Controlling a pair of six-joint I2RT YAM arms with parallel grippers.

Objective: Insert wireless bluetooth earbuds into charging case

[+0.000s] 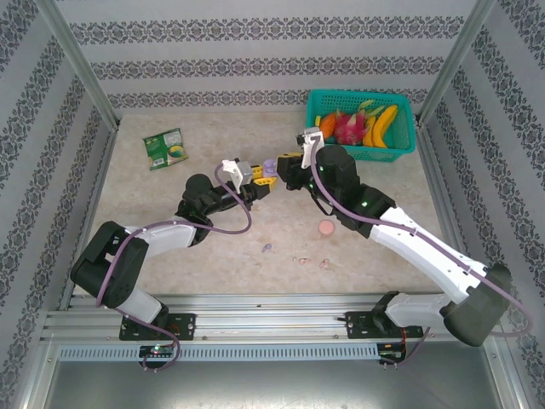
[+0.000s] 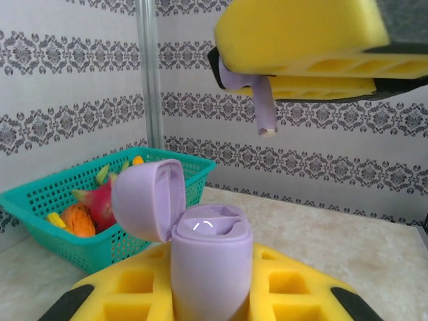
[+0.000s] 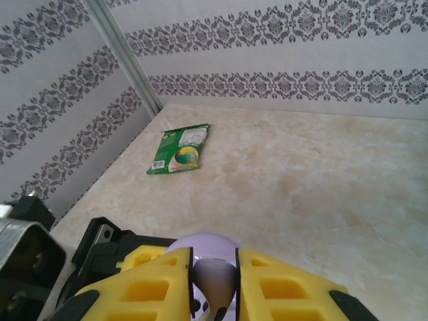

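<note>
My left gripper (image 2: pixel 212 297) is shut on the lilac charging case (image 2: pixel 211 257) and holds it upright, with the lid (image 2: pixel 144 197) hinged open to the left. Above it, my right gripper (image 2: pixel 301 70) is shut on a lilac earbud (image 2: pixel 265 107) whose stem points down, clear of the case's sockets. In the right wrist view the earbud (image 3: pixel 215 274) sits between the yellow fingers (image 3: pixel 160 284), with the case lid (image 3: pixel 200 241) just beyond. In the top view the two grippers meet mid-table around the case (image 1: pixel 269 165). A lilac bit (image 1: pixel 266 248) and pink bits (image 1: pixel 324 262) lie on the table.
A pink round disc (image 1: pixel 327 228) lies near the right arm. A teal basket (image 1: pixel 361 119) of fruit stands at the back right. A green packet (image 1: pixel 163 148) lies at the back left. Patterned walls close in the table.
</note>
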